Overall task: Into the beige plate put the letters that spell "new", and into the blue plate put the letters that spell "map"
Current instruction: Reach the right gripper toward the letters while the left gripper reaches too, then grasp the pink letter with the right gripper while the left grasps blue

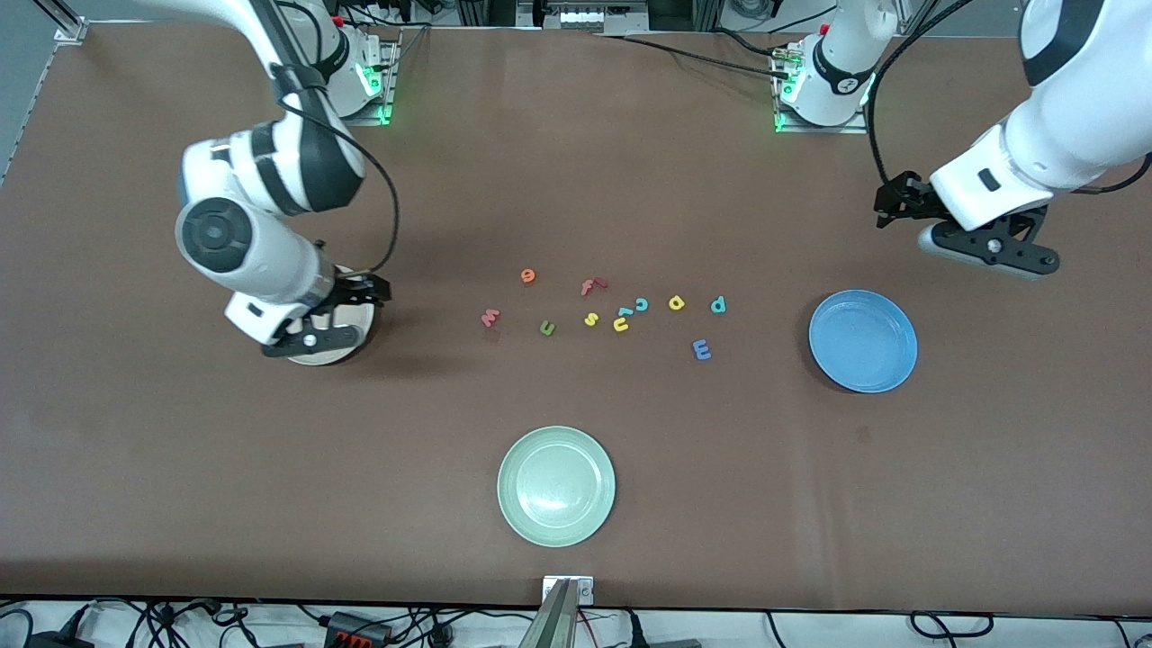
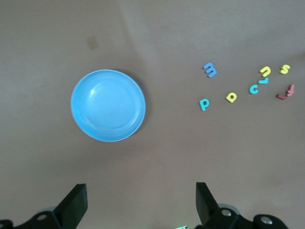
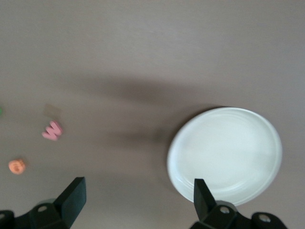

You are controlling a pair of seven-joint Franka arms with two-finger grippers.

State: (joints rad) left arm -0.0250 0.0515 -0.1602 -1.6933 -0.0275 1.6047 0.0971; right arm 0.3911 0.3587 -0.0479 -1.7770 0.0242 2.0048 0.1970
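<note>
A loose row of foam letters lies mid-table: orange "e" [image 1: 528, 275], pink "w" [image 1: 490, 317], green "n" [image 1: 547, 328], yellow "a" [image 1: 676, 302], teal "p" [image 1: 717, 305], blue "m" [image 1: 701, 348]. The beige plate [image 3: 224, 155] sits toward the right arm's end, mostly covered in the front view by my right gripper [image 1: 317, 335], which hangs open over its edge. The blue plate [image 1: 862, 340] lies toward the left arm's end. My left gripper [image 1: 990, 245] hovers open and empty above bare table beside it. The left wrist view shows blue plate [image 2: 108, 105] and "m" [image 2: 209, 70].
Among the letters also lie a red "f" [image 1: 591, 286], a yellow "s" [image 1: 591, 319], a yellow "u" [image 1: 621, 324] and a teal "c" [image 1: 641, 304]. A pale green plate [image 1: 556, 486] sits nearest the front camera, near the table's edge.
</note>
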